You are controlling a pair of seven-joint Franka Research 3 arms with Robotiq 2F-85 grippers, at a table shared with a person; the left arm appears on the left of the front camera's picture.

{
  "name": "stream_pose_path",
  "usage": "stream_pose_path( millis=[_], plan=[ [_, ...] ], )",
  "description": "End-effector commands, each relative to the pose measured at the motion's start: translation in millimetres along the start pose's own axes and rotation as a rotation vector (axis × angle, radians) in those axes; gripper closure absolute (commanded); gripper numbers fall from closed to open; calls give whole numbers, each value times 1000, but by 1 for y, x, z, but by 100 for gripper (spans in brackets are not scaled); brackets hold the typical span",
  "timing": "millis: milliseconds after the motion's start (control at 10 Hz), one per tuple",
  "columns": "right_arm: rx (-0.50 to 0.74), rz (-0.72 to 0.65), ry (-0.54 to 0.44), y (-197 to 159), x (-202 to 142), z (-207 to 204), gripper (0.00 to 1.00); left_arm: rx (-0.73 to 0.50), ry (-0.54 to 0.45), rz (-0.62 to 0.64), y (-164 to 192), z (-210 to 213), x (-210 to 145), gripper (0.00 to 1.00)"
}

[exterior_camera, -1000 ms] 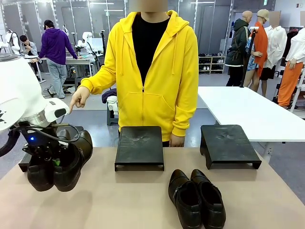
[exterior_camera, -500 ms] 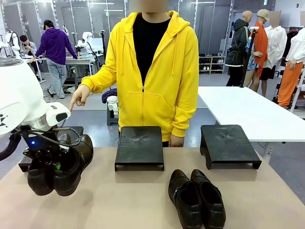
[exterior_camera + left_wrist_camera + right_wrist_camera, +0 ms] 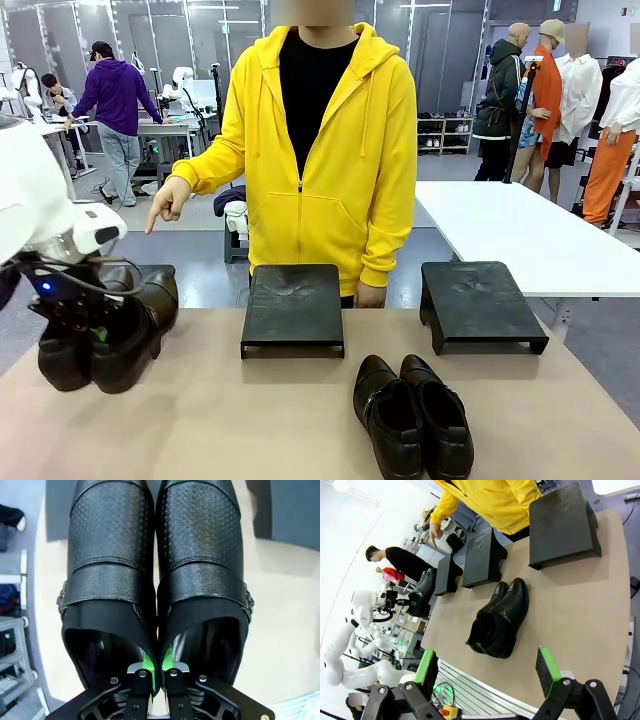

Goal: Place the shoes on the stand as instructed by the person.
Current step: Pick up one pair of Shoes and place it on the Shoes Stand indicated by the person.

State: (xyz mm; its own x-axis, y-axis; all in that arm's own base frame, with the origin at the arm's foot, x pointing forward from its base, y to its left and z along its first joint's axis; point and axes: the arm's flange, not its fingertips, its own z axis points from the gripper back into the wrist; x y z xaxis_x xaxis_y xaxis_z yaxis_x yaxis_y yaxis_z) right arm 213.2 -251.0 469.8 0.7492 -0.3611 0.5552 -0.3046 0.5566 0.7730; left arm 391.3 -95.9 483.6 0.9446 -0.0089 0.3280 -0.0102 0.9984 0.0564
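Left hand pinches strapped shoes together

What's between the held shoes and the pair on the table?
Bare tan tabletop, front view, between the glossy black strapped shoes and the other black leather pair.

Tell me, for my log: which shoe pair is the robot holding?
The left-hand pair, clamped by the left end effector; the other pair lies free on the table, right of centre.
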Motion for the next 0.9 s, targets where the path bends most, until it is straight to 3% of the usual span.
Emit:
stream_pose_path(
  millis=[0,400,800],
  plan=[
    [9,8,-5,1,0,0,0,-8,-100,-43,27,5,32,93],
    [9,8,-5,1,0,0,0,-6,-175,-111,68,-24,86,93],
    [9,8,-5,1,0,0,0,25,-217,-80,89,-63,126,93]
  ],
)
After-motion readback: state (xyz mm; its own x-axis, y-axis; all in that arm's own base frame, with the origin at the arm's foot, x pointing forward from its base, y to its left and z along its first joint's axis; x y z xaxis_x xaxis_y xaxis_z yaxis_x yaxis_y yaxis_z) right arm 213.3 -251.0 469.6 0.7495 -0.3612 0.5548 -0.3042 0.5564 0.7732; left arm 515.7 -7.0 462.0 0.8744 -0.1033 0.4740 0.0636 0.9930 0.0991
